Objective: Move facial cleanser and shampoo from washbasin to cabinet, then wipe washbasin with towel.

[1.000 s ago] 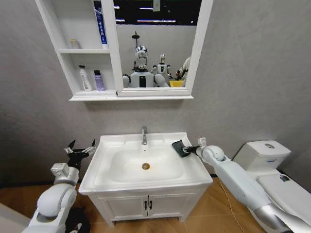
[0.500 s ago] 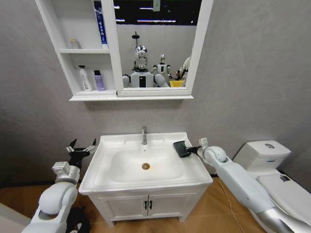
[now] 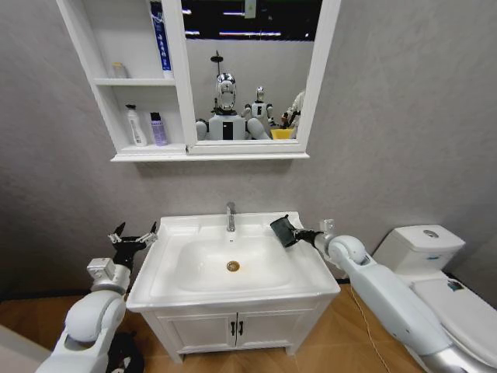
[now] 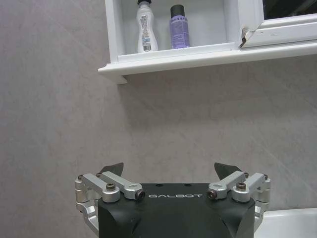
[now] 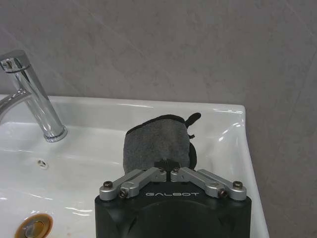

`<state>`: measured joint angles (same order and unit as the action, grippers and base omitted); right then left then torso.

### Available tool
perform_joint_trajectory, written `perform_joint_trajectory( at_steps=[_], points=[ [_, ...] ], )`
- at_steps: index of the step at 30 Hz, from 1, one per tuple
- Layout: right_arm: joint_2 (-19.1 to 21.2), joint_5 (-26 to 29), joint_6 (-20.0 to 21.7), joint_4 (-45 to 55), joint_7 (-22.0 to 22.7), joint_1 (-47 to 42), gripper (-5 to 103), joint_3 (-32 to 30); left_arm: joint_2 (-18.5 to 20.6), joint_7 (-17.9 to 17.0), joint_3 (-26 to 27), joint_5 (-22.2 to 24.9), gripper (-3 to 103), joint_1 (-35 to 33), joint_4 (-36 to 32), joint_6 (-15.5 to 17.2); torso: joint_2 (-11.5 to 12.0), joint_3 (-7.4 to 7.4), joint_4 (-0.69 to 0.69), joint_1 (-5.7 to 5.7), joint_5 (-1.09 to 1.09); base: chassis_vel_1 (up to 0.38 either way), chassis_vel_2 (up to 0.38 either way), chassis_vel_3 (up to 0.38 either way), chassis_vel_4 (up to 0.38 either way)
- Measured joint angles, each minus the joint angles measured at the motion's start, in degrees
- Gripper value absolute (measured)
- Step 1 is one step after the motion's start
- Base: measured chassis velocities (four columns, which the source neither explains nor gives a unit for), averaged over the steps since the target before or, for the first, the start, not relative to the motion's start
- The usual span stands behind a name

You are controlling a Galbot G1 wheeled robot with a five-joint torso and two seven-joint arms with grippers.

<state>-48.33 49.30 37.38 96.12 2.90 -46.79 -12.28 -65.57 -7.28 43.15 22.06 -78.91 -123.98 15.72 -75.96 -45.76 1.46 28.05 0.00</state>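
My right gripper (image 3: 296,234) is shut on the dark grey towel (image 3: 283,230), holding it tilted just above the back right part of the white washbasin (image 3: 314,273). In the right wrist view the towel (image 5: 156,145) hangs from the shut gripper (image 5: 169,167) over the basin's rim (image 5: 233,129). A white bottle (image 3: 136,126) and a purple bottle (image 3: 158,129) stand on the cabinet's (image 3: 147,155) lower shelf; I cannot tell which is the cleanser. My left gripper (image 3: 133,236) is open beside the basin's left edge. In the left wrist view it (image 4: 168,171) faces the wall below the cabinet (image 4: 163,59).
The chrome tap (image 3: 231,217) stands at the basin's back centre, the brass drain (image 3: 233,266) in the bowl. A white toilet (image 3: 419,249) sits to the right. The vanity doors (image 3: 233,326) are below the basin. A blue tube (image 3: 159,35) stands on the upper shelf.
The right gripper has lifted the towel off the basin's right side and tilted it up, shifting slightly toward the back. The left gripper has barely moved.
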Motion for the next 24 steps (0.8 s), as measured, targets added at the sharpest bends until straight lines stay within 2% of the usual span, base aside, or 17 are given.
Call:
perform_joint_trajectory(
  at_steps=[13, 16, 17, 19, 20, 23, 24],
  points=[
    [-1.03, -2.38, 0.08, -5.32, -2.0, -3.59, 0, -3.54, 0.26, 0.12, -0.32, 0.08, 100, -0.35, -0.55, -0.11, 0.0, 0.0, 0.0, 0.0, 0.01, 0.0, 0.0, 0.0, 0.0],
    [-0.94, -2.49, 0.51, -3.68, -2.14, -4.17, 16, -4.14, 0.54, 0.12, -0.27, 0.23, 100, -0.18, -0.49, -0.11, 0.0, 0.0, 0.01, 0.0, 0.01, 0.0, 0.0, 0.0, 0.0],
    [-0.94, -2.49, 0.51, -3.68, -2.14, -4.17, 16, -4.14, 0.54, 0.12, -0.27, 0.23, 100, -0.18, -0.49, -0.11, 0.0, 0.0, 0.01, 0.0, 0.01, 0.0, 0.0, 0.0, 0.0],
    [-0.42, -2.7, 0.47, -2.34, -2.19, -4.22, 27, -4.24, 0.55, 0.24, -0.36, 0.25, 100, -0.19, -0.45, -0.11, 0.0, 0.0, 0.0, 0.0, -0.01, 0.0, 0.0, 0.0, 0.0],
    [-0.42, -2.7, 0.47, -2.34, -2.19, -4.22, 27, -4.24, 0.55, 0.24, -0.36, 0.25, 100, -0.19, -0.45, -0.11, 0.0, 0.0, 0.0, 0.0, -0.01, 0.0, 0.0, 0.0, 0.0],
    [0.52, -3.06, 0.26, -0.72, -2.09, -4.06, 43, -4.28, 0.4, 0.3, -1.16, 0.31, 100, 0.1, -0.59, -0.07, 0.0, 0.0, 0.0, 0.0, 0.0, 0.0, 0.0, 0.0, 0.0],
    [0.52, -3.06, 0.26, -0.72, -2.09, -4.06, 43, -4.28, 0.4, 0.3, -1.16, 0.31, 100, 0.1, -0.59, -0.07, 0.0, 0.0, 0.0, 0.0, 0.0, 0.0, 0.0, 0.0, 0.0]
  ],
)
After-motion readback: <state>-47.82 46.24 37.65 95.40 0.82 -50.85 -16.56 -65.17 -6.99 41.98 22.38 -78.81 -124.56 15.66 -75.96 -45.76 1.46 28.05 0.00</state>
